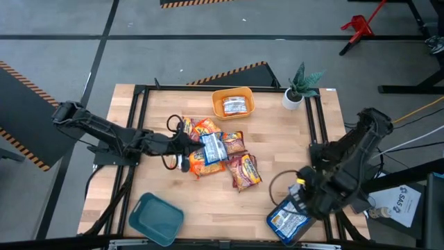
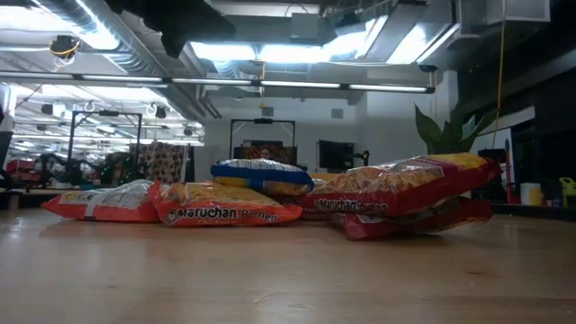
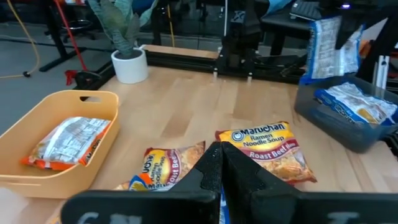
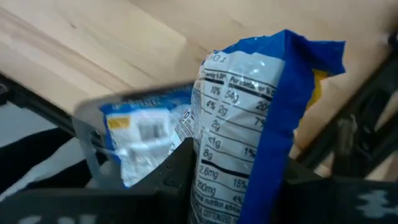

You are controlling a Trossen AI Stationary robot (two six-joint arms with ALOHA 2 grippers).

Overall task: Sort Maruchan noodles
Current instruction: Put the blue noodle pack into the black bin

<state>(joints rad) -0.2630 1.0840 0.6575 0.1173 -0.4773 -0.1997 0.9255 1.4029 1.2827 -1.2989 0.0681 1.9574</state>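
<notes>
Right gripper [image 1: 302, 196] fingers pinch my blue-white glossy plastic noodle packet [image 4: 249, 124] upright, directly above the grey bin [image 1: 288, 223]; left fingers pressed together.

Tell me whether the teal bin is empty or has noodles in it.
Empty. From above, the teal bin shows only its bare inside, while one packet lies in the orange bin.

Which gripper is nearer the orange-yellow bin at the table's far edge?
The left. The left gripper sits at the noodle pile, a short way from the orange-yellow bin. The right gripper is across the table by the grey bin, shut on a blue-white packet.
</notes>
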